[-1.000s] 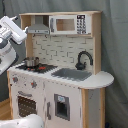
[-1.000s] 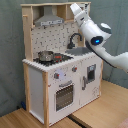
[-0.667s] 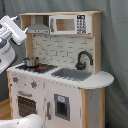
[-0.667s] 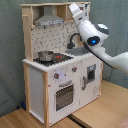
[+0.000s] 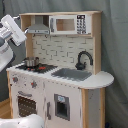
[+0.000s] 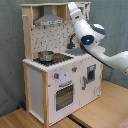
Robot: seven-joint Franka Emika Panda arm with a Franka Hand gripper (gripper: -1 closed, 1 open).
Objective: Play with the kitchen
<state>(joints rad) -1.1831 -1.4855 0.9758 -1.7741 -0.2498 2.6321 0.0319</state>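
The toy kitchen (image 5: pixel 60 85) stands tall in the middle of both exterior views (image 6: pixel 55 75). It is white and light wood and sits on a wooden floor (image 6: pixel 90 117) in front of a grey-green curtain (image 5: pixel 115 45).

On top of the counter there is a small silver pot (image 5: pixel 31 62) on the hob (image 5: pixel 42 67), next to a grey sink (image 5: pixel 72 74) with a black faucet (image 5: pixel 82 59). Up high are a grey range hood (image 5: pixel 38 27) and a little microwave (image 5: pixel 69 24). Down low is the oven door (image 6: pixel 64 95) with knobs (image 6: pixel 73 69) above it.

The white robot arm (image 6: pixel 92 40) reaches up toward the upper shelf (image 6: pixel 55 5). Its gripper (image 6: pixel 73 7) is up by the shelf, at the second exterior view's right. It is open and grips nothing.
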